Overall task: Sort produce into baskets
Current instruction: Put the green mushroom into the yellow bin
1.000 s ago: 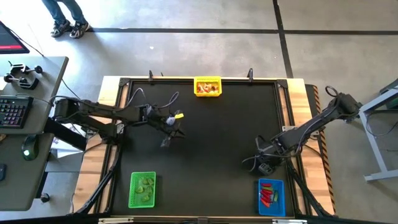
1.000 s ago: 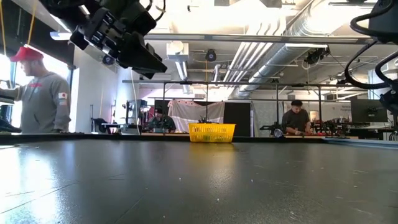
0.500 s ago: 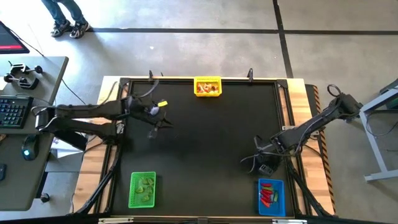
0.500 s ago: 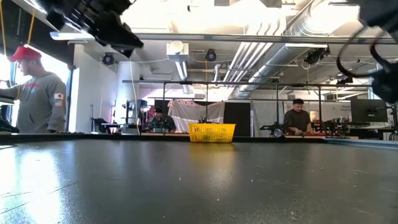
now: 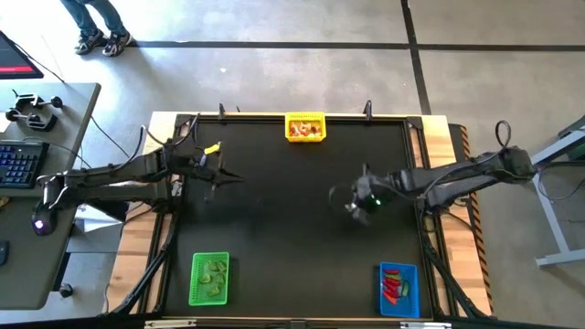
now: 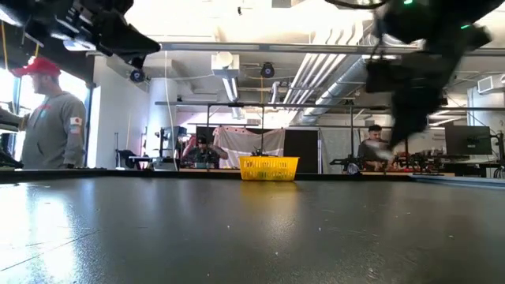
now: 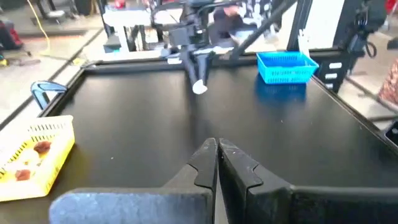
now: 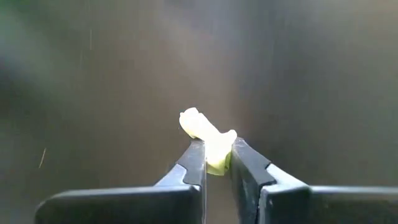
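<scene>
The right gripper (image 8: 214, 155) hangs over the middle right of the black desk (image 5: 292, 238), its fingers (image 8: 194, 163) pinched on a small pale vegetable piece (image 8: 208, 137). The left gripper (image 7: 217, 149) is near the desk's left edge, fingers pressed together with nothing between them. The yellow basket (image 5: 305, 128) sits at the far edge, the green basket (image 5: 209, 279) at the near left, and the blue basket (image 5: 398, 288) at the near right.

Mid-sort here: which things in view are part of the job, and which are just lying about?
Job:
- yellow basket
- green basket
- blue basket
- whitish piece, pinched in the right gripper
- left gripper, shut and empty

Lying about:
- keyboard on the side desk
- people in the room behind
</scene>
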Robot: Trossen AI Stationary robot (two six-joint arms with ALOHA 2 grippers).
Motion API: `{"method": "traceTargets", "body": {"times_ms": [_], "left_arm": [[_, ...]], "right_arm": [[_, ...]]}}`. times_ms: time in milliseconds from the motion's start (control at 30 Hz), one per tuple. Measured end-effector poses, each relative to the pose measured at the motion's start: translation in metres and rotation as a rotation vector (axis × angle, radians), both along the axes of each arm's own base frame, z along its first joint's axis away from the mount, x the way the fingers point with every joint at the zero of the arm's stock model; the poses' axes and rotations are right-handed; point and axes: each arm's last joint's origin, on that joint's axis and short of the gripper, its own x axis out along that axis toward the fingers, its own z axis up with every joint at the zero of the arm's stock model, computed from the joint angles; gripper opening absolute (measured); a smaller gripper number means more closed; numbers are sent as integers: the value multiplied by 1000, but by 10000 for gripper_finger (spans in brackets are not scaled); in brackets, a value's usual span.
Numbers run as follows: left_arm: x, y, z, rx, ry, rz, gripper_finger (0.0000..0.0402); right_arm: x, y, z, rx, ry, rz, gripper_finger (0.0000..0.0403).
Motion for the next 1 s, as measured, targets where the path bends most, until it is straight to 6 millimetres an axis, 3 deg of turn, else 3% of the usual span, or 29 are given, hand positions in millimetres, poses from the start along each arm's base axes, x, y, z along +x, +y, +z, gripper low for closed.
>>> {"method": "traceTargets", "body": {"times_ms": [200, 400, 567, 767, 1000], "left_arm": [[-5, -1, -19, -18, -121, 15, 0], [-5, -1, -24, -15, -178, 15, 0], [-5, -1, -24, -2, -181, 13, 0], [-5, -1, -24, -7, -181, 14, 0], [-5, -1, -24, -20, -181, 19, 0]], "right_arm": [[34, -49, 0, -192, -249, -37, 29], [70, -105, 6, -345, -316, -101, 28], [100, -150, 12, -447, -290, -99, 28], [121, -206, 0, -461, -238, -188, 28], [133, -243, -10, -450, -221, -239, 28]]}}
